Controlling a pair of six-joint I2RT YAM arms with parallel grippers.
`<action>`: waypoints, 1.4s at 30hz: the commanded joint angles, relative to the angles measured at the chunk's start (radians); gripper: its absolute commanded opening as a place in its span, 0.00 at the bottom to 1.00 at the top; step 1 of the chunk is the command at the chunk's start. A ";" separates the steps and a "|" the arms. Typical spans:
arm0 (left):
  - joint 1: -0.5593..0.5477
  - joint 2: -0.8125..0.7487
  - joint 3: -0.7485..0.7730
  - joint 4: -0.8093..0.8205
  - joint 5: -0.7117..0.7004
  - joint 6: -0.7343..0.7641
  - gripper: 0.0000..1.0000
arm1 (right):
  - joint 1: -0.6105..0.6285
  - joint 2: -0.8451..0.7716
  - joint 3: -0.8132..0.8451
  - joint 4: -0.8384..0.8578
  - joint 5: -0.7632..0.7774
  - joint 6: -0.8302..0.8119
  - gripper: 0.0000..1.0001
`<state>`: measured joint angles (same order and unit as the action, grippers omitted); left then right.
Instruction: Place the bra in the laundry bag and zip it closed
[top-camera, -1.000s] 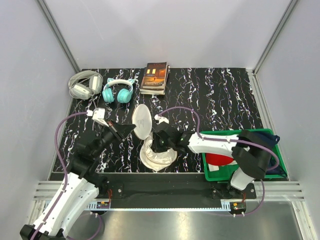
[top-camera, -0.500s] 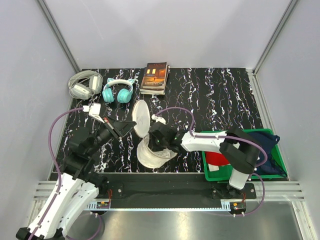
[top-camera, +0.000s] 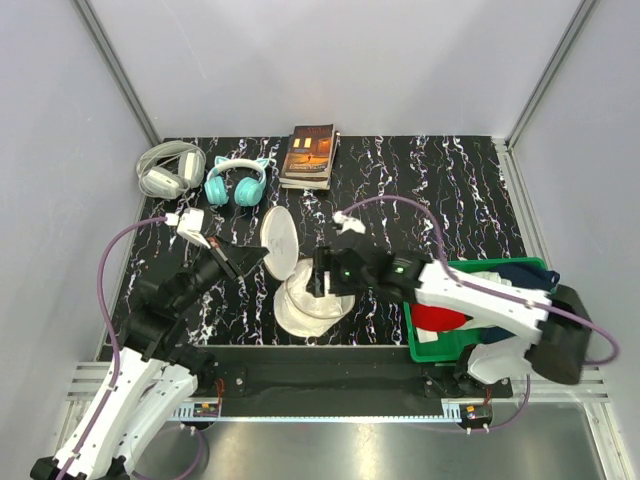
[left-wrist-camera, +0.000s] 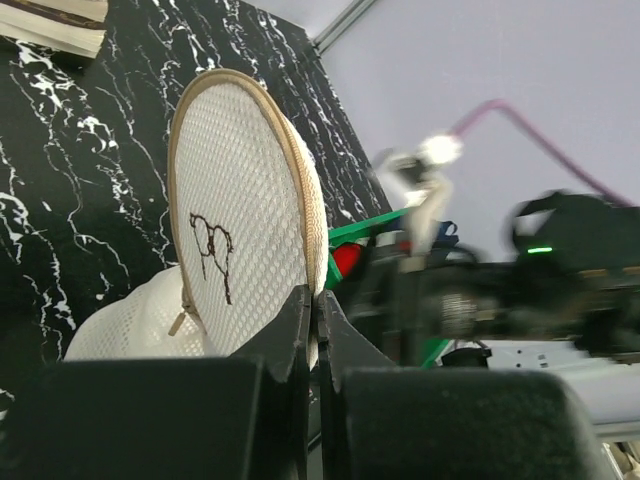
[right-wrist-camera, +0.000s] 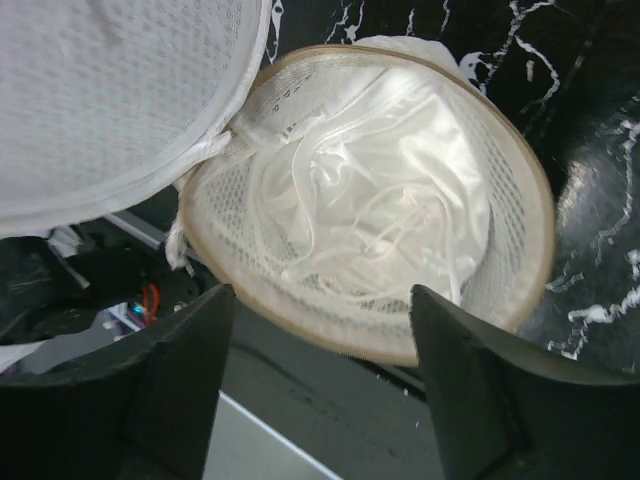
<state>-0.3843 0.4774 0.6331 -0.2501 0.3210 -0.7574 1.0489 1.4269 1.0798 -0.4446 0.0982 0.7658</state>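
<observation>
The laundry bag's lower half (top-camera: 300, 312) lies open on the table, cream mesh with a tan rim (right-wrist-camera: 527, 210). The white bra (right-wrist-camera: 370, 195) is bunched inside it, straps tangled on top. The bag's round lid (left-wrist-camera: 240, 200), with a small black drawing, stands upright. My left gripper (left-wrist-camera: 312, 300) is shut on the lid's rim and holds it up (top-camera: 280, 240). My right gripper (right-wrist-camera: 320, 295) hangs open above the back part of the lower half, with nothing between its fingers. In the top view, the right gripper (top-camera: 320, 272) is over the bag's lower half.
White-grey headphones (top-camera: 170, 168), teal cat-ear headphones (top-camera: 236, 182) and a book (top-camera: 310, 155) lie along the back of the table. A green bin (top-camera: 450, 352) at the right front holds a red cloth (top-camera: 440, 322) and a dark blue cloth (top-camera: 525, 275).
My right gripper has opened and pulled back up and to the right, leaving the bra in the lower half. The left gripper still holds the lid upright.
</observation>
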 joint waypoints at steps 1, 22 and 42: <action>-0.004 0.003 0.045 0.012 -0.022 0.036 0.00 | -0.027 -0.166 -0.064 -0.183 0.063 0.058 0.86; -0.004 0.007 0.065 0.006 -0.011 0.052 0.00 | -0.159 -0.086 -0.313 0.191 -0.048 0.079 0.36; -0.004 0.056 0.300 -0.253 -0.137 0.316 0.00 | -0.174 0.062 0.267 -0.186 -0.009 -0.210 0.00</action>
<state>-0.3851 0.5011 0.8978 -0.4816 0.1749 -0.5014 0.8825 1.4044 1.3270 -0.5819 0.0860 0.6106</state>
